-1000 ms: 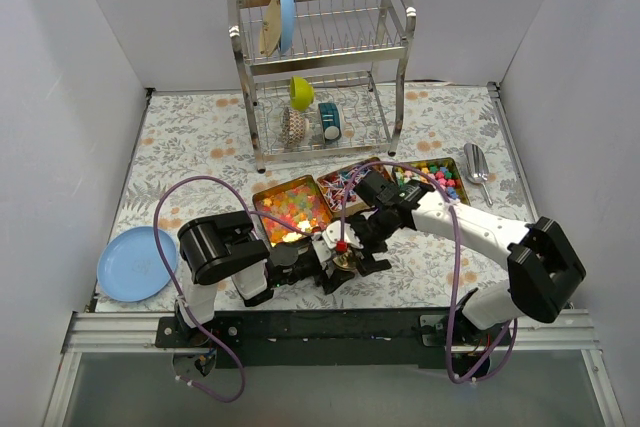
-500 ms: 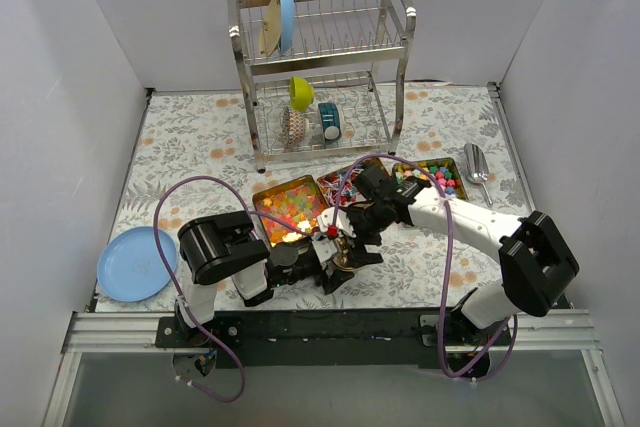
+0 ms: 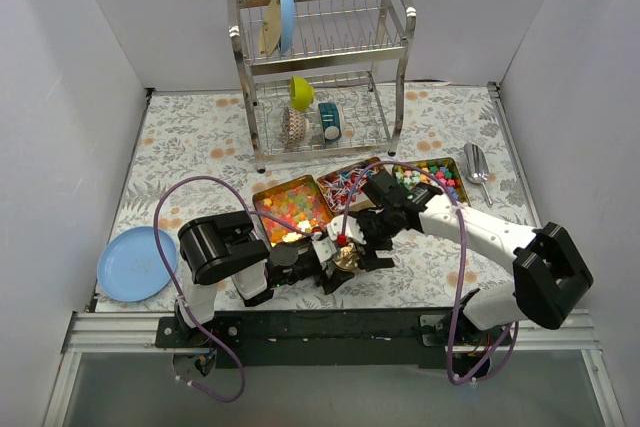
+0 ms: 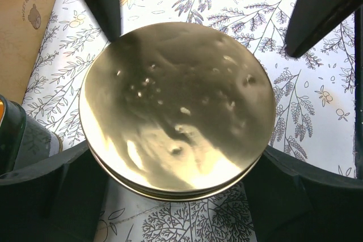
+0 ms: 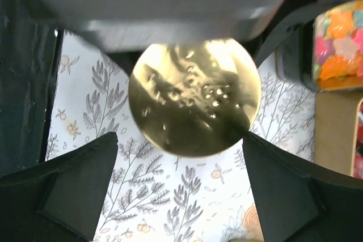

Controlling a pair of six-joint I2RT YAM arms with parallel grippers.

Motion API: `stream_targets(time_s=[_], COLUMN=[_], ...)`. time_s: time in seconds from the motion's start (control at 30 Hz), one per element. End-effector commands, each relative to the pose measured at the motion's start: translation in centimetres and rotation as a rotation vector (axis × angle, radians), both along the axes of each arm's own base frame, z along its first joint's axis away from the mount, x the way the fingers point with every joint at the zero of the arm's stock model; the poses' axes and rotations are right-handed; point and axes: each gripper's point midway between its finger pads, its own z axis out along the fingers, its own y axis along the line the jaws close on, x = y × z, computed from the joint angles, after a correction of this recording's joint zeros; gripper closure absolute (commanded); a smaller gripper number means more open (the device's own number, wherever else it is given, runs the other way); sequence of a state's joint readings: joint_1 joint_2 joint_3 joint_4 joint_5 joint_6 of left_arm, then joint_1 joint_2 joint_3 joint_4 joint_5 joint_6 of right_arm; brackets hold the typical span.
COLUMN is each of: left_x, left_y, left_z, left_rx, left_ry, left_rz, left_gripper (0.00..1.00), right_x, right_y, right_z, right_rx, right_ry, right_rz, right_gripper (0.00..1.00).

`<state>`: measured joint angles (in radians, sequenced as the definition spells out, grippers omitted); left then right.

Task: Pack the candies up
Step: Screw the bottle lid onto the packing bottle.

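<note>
Candies [image 3: 300, 215] unpacked at this inspection: all lie in open tins on the bench [image 3: 190, 137], behind both grippers.

Nearest item is one gold disc [image 4: 176, 106], judged to be the lid of a round container. Left gripper [image 4: 176, 152] is closed against its rim from both sides and has hold of it. Right gripper [image 5: 178, 140] stands spread wide, one finger either side of the same disc; firm contact cannot be confirmed.

Step in hand, as judged: opening the container for filling. The next move calls for the right fingers to close squarely on the rim and lift straight, while the left holds steady.

Count:
- One blue plate [image 3: 135, 265] at near left.
- Three rectangular tins [image 3: 257, 199], one each of gummies [image 3: 285, 205], wrapped pieces [image 3: 343, 182] and round balls [image 3: 432, 175]; the sweets are too numerous to count.
- One metal scoop [image 3: 476, 162].
- One dish rack [image 3: 404, 57] at the far side, carrying a second blue plate [image 3: 283, 5].
</note>
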<state>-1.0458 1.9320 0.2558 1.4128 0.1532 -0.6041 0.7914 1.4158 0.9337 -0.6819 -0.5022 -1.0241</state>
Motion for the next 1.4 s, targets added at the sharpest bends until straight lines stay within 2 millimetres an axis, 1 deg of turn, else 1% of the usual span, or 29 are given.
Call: stream_targets(time_s=[0.0, 0.03, 0.07, 0.1, 0.13, 0.17, 0.23, 0.27, 0.4, 0.43, 0.47, 0.5, 0.53, 0.57, 0.6, 0.63, 0.67, 0.7, 0.73, 0.83, 0.93, 1.0, 1.2, 1.23, 1.27, 1.33, 1.37], left_x=[0.8, 0.8, 0.6, 0.4, 0.4, 0.1, -0.1, -0.2, -0.5, -0.5, -0.5, -0.4, -0.3, -0.2, -0.2, -0.1, 0.0, 0.0, 0.4, 0.5, 0.5, 0.7, 1.7, 1.8, 1.8, 1.9, 1.9], left_y=[1.4, 1.4, 1.3, 1.3, 1.3, 1.3, 1.2, 1.1, 1.2, 1.2, 1.2, 1.3, 1.3, 1.2, 1.3, 1.2, 1.3, 1.3, 1.4, 1.5, 1.6, 1.6, 1.9, 2.0, 2.0, 2.0, 2.0], left_z=[0.4, 0.4, 0.4, 0.3, 0.4, 0.4, 0.5, 0.6, 0.4, 0.4, 0.3, 0.2, 0.1, 0.1, 0.1, 0.2, 0.3, 0.2, 0.4, 0.6, 0.6, 0.5, 0.2, 0.2, 0.3, 0.2, 0.2], left_rx=[-0.03, -0.03, -0.031, -0.03, -0.034, -0.034, -0.034, -0.036, -0.025, -0.022, -0.018, -0.015, -0.01, -0.011, -0.009, -0.014, -0.016, -0.015, -0.021, -0.029, -0.031, -0.029, -0.026, -0.027, -0.03, -0.03, -0.03], left_ry=[-0.075, -0.076, -0.076, -0.076, -0.079, -0.076, -0.077, -0.077, -0.069, -0.068, -0.066, -0.067, -0.065, -0.067, -0.067, -0.07, -0.069, -0.066, -0.071, -0.07, -0.064, -0.059, -0.035, -0.032, -0.029, -0.027, -0.025], left_rz=[0.055, 0.054, 0.043, 0.037, 0.03, 0.018, 0.006, -0.002, -0.016, -0.018, -0.017, -0.012, -0.007, -0.004, 0.001, 0.003, 0.009, 0.014, 0.036, 0.044, 0.045, 0.058, 0.094, 0.096, 0.098, 0.1, 0.101], left_gripper=[1.0, 1.0, 1.0, 1.0, 1.0, 1.0, 1.0, 1.0, 1.0, 1.0, 1.0, 1.0, 1.0, 1.0, 1.0, 1.0, 1.0, 1.0, 1.0, 1.0, 1.0, 1.0, 1.0, 1.0, 1.0, 1.0, 1.0], right_x=[-4.3, -4.6, -4.9, -4.6, -3.5, -2.4, -0.7, 0.6, 3.3, 3.3, 3.5, 3.5, 3.2, 3.1, 3.2, 2.4, 1.7, 1.5, 1.0, 0.6, 0.1, -0.2, -1.6, -1.8, -2.5, -3.5, -4.1], right_y=[-3.9, -4.3, -4.5, -4.3, -3.9, -2.9, -2.2, -1.2, 1.4, 1.9, 2.3, 2.5, 3.0, 3.1, 3.5, 3.3, 3.3, 3.2, 2.8, 2.0, 1.4, 1.1, -0.4, -0.6, -1.3, -2.1, -2.6], right_z=[-0.9, -0.8, -0.5, 0.3, 1.5, 2.6, 3.8, 4.9, 4.9, 4.8, 3.9, 4.2, 4.1, 3.4, 3.7, 3.5, 2.7, 2.6, 2.3, 1.5, 1.4, 1.5, 0.8, 1.1, 0.6, 0.8, 0.6], right_rx=[-0.113, -0.119, -0.116, -0.086, -0.047, 0.02, 0.062, 0.1, 0.147, 0.147, 0.132, 0.123, 0.118, 0.099, 0.107, 0.086, 0.062, 0.056, 0.034, 0.006, 0.001, 0.0, -0.038, -0.035, -0.053, -0.061, -0.074], right_ry=[0.129, 0.136, 0.15, 0.142, 0.148, 0.146, 0.169, 0.133, 0.106, 0.11, 0.106, 0.113, 0.118, 0.142, 0.13, 0.159, 0.198, 0.195, 0.211, 0.21, 0.203, 0.206, 0.237, 0.23, 0.252, 0.261, 0.275], right_rz=[-0.007, -0.009, -0.017, -0.033, -0.103, -0.143, -0.223, -0.227, -0.204, -0.176, -0.12, -0.095, -0.064, -0.046, -0.012, 0.008, 0.043, 0.075, 0.081, 0.091, 0.091, 0.086, 0.051, 0.045, 0.032, 0.024, 0.019], right_gripper=[0.04, 0.04, 0.07, 0.09, 0.09, 0.09, 0.09, 0.09, 0.07, 0.07, 0.07, 0.07, 0.07, 0.07, 0.07, 0.07, 0.07, 0.08, 0.09, 0.09, 0.1, 0.1, 0.1, 0.1, 0.1, 0.1, 0.1])
